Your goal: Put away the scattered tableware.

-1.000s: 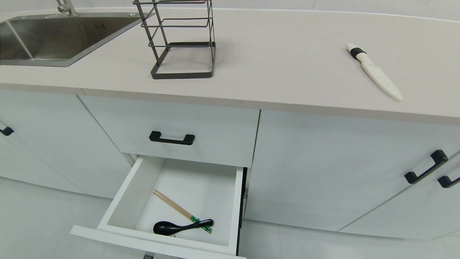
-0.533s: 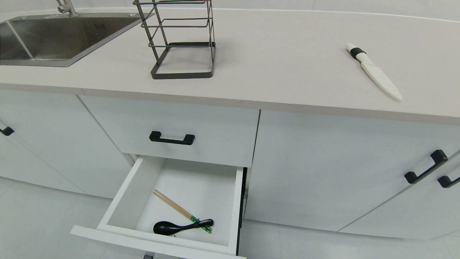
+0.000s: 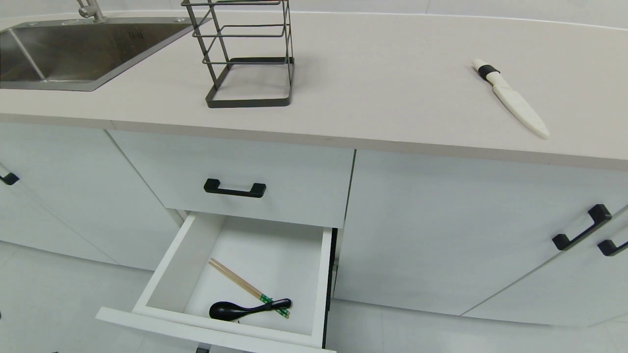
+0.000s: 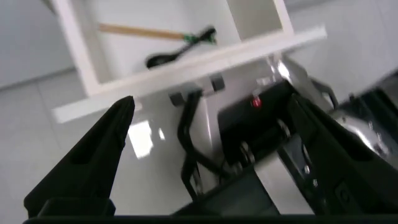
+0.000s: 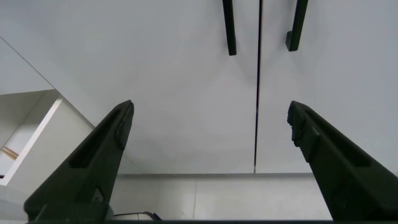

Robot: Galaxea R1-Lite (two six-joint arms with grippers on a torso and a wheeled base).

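The lower drawer (image 3: 169, 274) stands pulled out, and in it lie a pair of wooden chopsticks (image 3: 240, 283) with green-banded ends and a black spoon (image 3: 235, 310) across them. A white knife (image 3: 512, 100) with a black band lies on the countertop at the right. In the left wrist view my left gripper (image 4: 211, 155) is open, held low in front of the drawer (image 4: 186, 68), with the spoon (image 4: 165, 58) and chopsticks (image 4: 140, 31) beyond it. My right gripper (image 5: 208, 158) is open before the white cabinet doors (image 5: 186, 81), holding nothing.
A dark wire rack (image 3: 248, 54) stands on the countertop (image 3: 373, 83) beside the steel sink (image 3: 73, 49). A shut drawer with a black handle (image 3: 234, 189) sits above the open one. Black door handles (image 3: 581, 228) are at the right.
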